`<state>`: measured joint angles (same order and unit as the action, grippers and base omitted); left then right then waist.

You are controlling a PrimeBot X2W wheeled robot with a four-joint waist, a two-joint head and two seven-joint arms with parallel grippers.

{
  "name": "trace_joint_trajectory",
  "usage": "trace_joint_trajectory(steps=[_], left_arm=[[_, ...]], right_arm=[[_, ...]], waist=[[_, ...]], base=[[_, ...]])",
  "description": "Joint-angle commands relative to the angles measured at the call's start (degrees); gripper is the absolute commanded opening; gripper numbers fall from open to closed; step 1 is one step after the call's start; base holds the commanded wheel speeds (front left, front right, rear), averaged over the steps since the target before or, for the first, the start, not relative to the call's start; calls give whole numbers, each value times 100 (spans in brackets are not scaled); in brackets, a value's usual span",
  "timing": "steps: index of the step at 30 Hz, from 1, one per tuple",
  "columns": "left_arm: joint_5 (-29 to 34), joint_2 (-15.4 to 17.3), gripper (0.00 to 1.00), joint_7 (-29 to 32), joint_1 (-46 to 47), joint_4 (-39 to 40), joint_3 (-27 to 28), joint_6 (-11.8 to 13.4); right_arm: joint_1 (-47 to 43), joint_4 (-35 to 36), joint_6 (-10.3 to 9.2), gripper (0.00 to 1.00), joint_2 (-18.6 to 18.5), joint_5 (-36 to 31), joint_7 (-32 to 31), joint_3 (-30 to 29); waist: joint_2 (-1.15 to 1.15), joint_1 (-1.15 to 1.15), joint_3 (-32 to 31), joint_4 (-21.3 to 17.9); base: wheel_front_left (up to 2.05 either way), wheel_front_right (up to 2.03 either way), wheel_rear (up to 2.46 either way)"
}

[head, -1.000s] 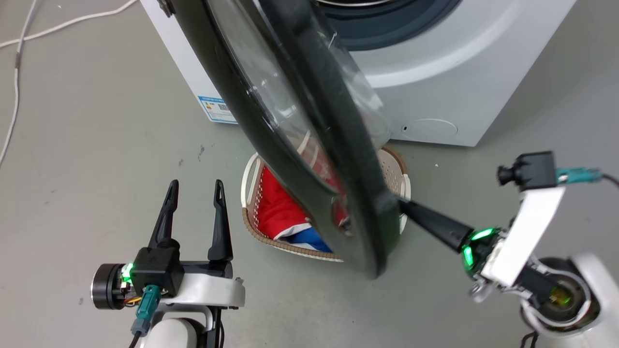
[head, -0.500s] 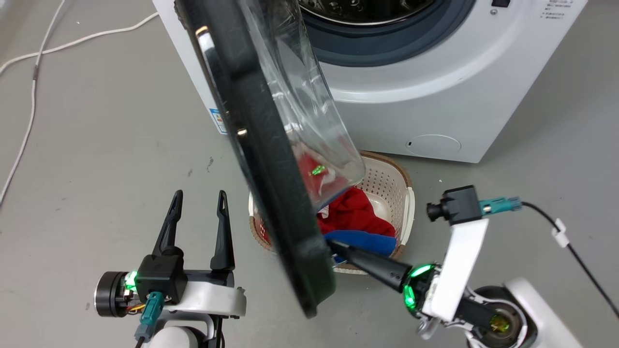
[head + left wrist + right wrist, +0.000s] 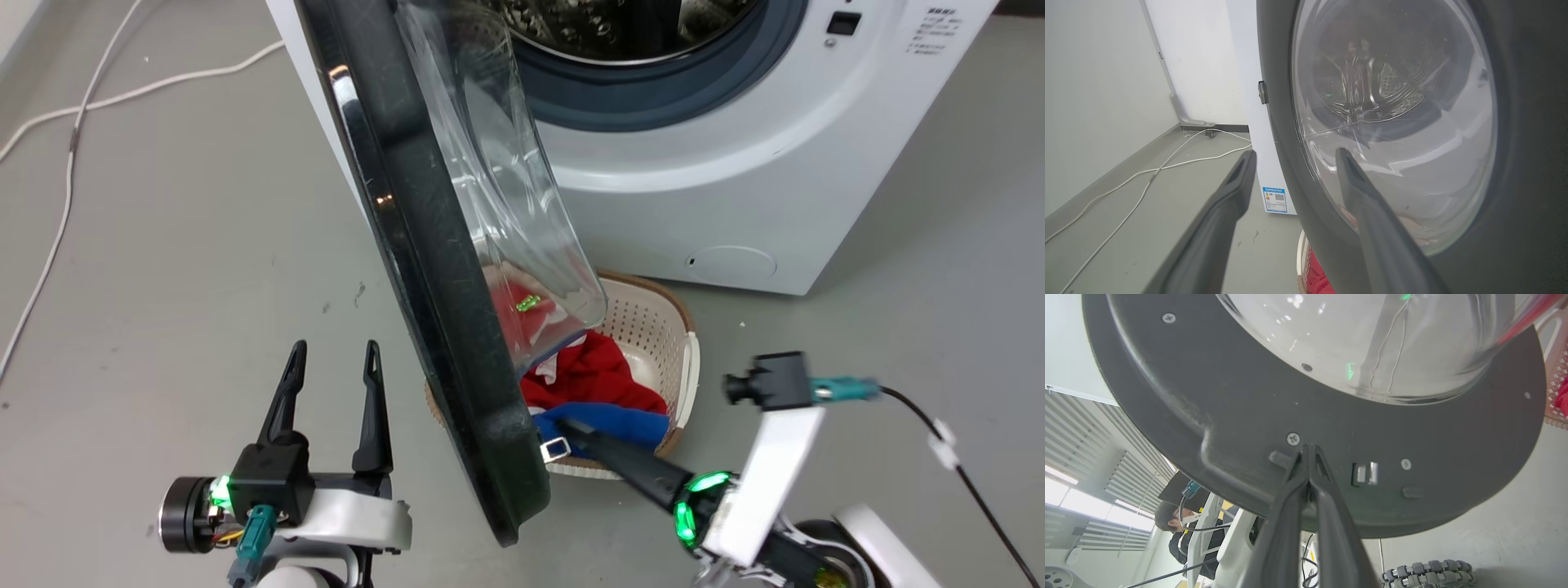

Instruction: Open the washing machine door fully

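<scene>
Just changed: over the last second the large round glossy black washing machine door [image 3: 441, 269] has been swung farther from the drum mouth, and more of the cream perforated laundry basket [image 3: 665, 327] has been uncovered. The head camera has shifted too, so part of the difference is not the door's.
Door position: the door is hinged at the left side of the big white front-loading washing machine [image 3: 735, 163]. It is seen nearly edge-on in the head view, standing roughly square to the machine's front.
Right end effector [image 3: 1308, 449]: the fingers are pressed together and nothing is pinched. The tips are a little off the door's inner black ring, beside the metal latch hook [image 3: 1365, 473], and no longer touch it.
Left end effector [image 3: 335, 351]: the fingers are spread and empty, held low over the grey floor [image 3: 163, 245] just beside the door's outer face.
Basket: it is set on the floor at the foot of the machine's front.
Meaning for the task: the door is judged to be wide open, and no more leftward pushing is needed.
</scene>
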<state>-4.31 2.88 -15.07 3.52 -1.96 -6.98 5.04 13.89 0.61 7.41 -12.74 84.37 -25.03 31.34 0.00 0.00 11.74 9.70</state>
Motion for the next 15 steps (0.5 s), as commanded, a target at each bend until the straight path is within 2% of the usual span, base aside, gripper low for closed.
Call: trace_joint_trajectory(steps=[1, 2, 3, 6, 9, 13, 15], left_arm=[[-7, 0, 100, -16, -83, -16, 27, -21], [-2, 0, 100, -16, -112, -24, 45, -27], [6, 0, 100, -16, -138, -32, 69, -34], [33, 0, 100, -16, -216, -43, 117, -54], [64, -1, 100, -16, -296, -47, 173, -93], [77, 1, 100, -16, -386, -66, 248, -132], [84, 1, 100, -16, -424, -71, 295, -139]], right_arm=[[-160, 60, 15, 24, -39, -23, 239, -100], [-215, 107, 15, 86, -63, -59, 395, -155], [-266, 158, 15, 100, -96, -115, 584, -234], [-427, 333, 15, 100, -233, -450, 1286, -465], [-539, 366, 15, 100, -400, -1123, 2243, -644], [-664, -15, 15, 100, -481, -2067, 3605, -1012], [-676, -174, 15, 100, -409, -2508, 3908, -1310]], waist=[[0, 0, -96, -35], [0, 0, -134, -50], [0, 0, -180, -74], [0, 0, -294, -130], [0, 0, -403, -209], [0, 0, -531, -298], [0, 0, -592, -339]], base=[[0, 0, 0], [0, 0, 0], [0, 0, 0], [0, 0, 0], [0, 0, 0], [0, 0, 0], [0, 0, 0]])
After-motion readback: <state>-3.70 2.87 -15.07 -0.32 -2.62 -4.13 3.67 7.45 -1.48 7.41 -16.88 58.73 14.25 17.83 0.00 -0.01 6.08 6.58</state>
